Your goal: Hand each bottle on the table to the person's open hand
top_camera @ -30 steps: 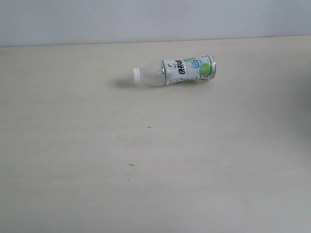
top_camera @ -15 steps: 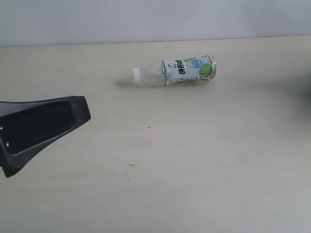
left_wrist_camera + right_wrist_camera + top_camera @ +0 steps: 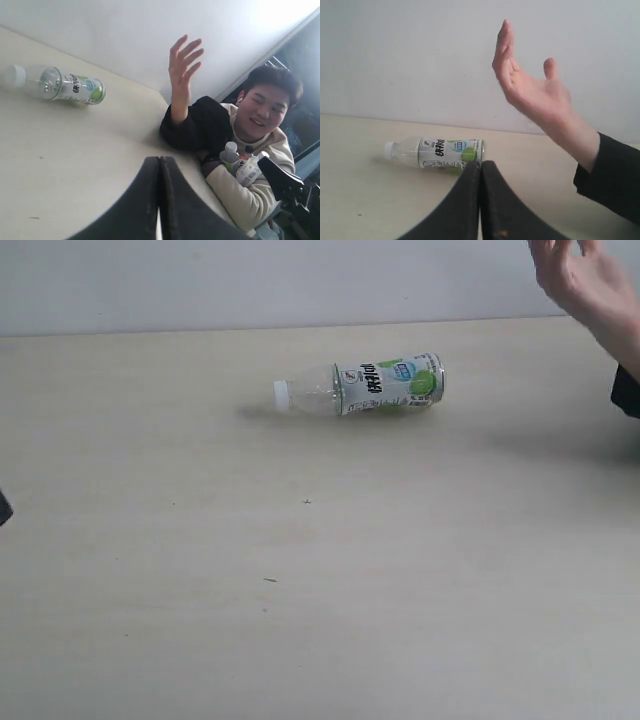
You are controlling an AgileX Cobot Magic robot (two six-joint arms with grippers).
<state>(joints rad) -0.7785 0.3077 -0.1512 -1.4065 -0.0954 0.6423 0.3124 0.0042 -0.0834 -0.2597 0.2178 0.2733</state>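
Exterior view: green-white bottle [image 3: 360, 386] lying on the tabletop [image 3: 300, 620], person's open hand [image 3: 578, 280] raised beyond its base end (left pincer [image 3: 159, 164] and right pincer [image 3: 480, 167] clenched, empty).

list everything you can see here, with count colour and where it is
bottle: one, clear, green-white label, white cap, lying on the table
table: one, pale beige, under the bottle
wall: one, white, behind the table
held bottles: at least two, clear, tucked in the person's arm
person: one, cream hoodie, beside the table
open hand: one, bare, black sleeve, raised above the table's edge
left tool: one, black, shut, empty
right tool: one, black, shut, empty
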